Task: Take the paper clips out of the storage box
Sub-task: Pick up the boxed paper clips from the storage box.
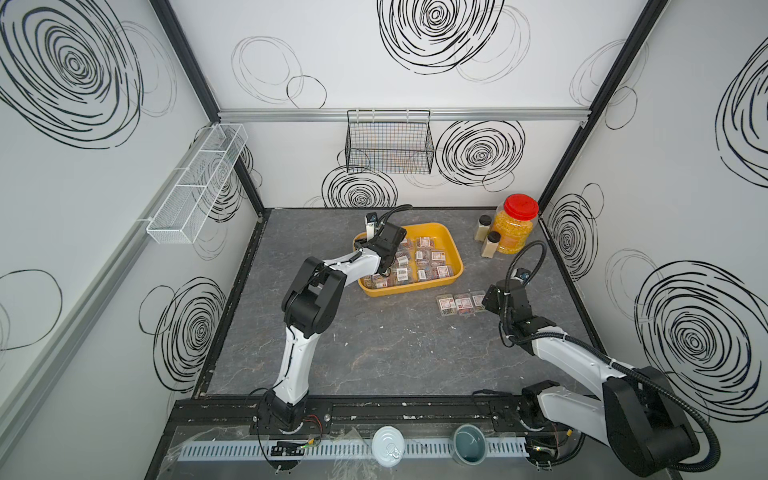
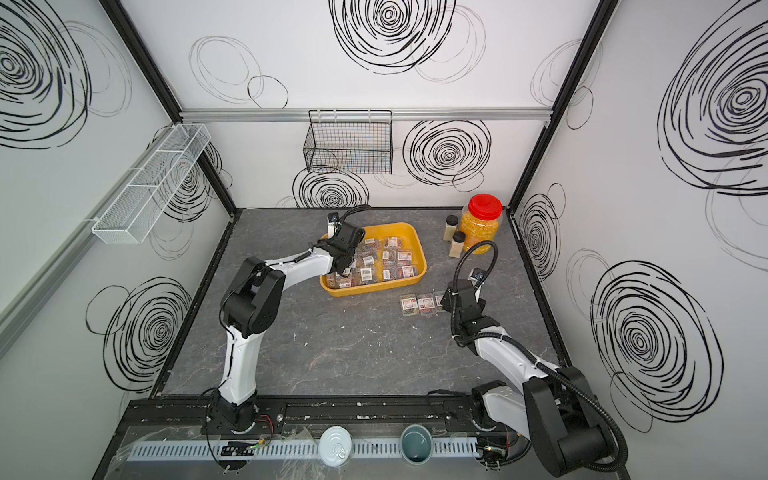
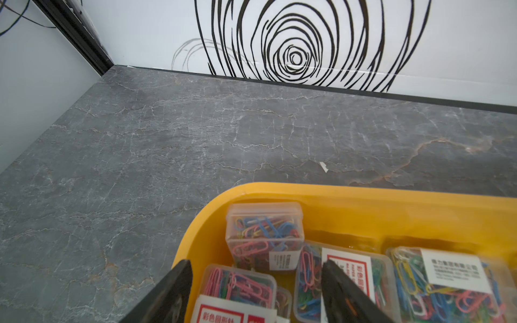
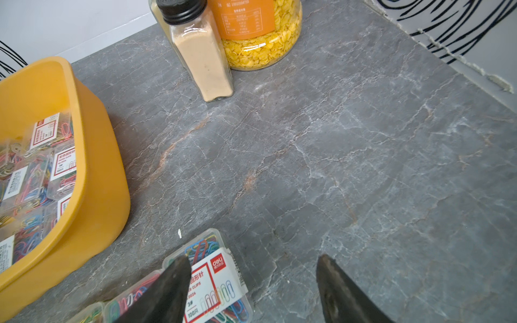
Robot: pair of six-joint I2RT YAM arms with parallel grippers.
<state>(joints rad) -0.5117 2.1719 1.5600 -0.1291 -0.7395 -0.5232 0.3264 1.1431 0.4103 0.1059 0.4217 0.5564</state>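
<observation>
The left pincer (image 3: 257, 268) is held with its jaws apart and nothing clamped; only the cut-off finger ends are shown, and whether they touch anything cannot be told. Cases of paper clips (image 3: 264, 232) lie below and between them, inside the left end of the yellow box (image 3: 363, 195). The right pincer (image 4: 253, 260), hard to make out beneath its wrist in both top views, is likewise spread and empty; one finger (image 4: 173, 279) partly covers a case (image 4: 221, 279) laid on the table (image 4: 363, 167) near the box.
</observation>
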